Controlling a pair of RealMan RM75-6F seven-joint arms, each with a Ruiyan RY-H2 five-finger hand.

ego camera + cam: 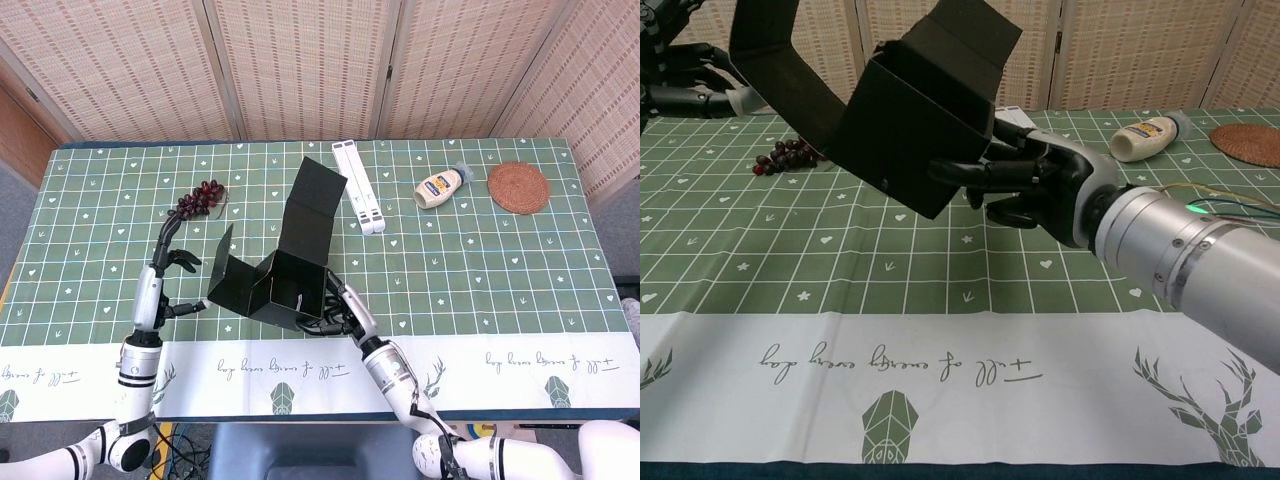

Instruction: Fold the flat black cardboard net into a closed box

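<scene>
The black cardboard box (285, 262) is partly folded and held above the green tablecloth, its mouth open and its tall lid flap (312, 208) standing up. My right hand (338, 312) grips its right edge from the side; in the chest view the right hand (1025, 185) has its fingers pressed against the box's (910, 130) side wall. A side flap (222, 268) sticks out to the left, bent upward. My left hand (168, 268) hangs just left of that flap with fingers spread and holds nothing. The left hand (680, 80) shows at the chest view's top left.
A bunch of dark grapes (200, 197) lies behind the left hand. A white folding stand (358, 188), a mayonnaise bottle (440, 185) and a round woven coaster (518, 187) lie along the back right. The table's front edge is near both forearms.
</scene>
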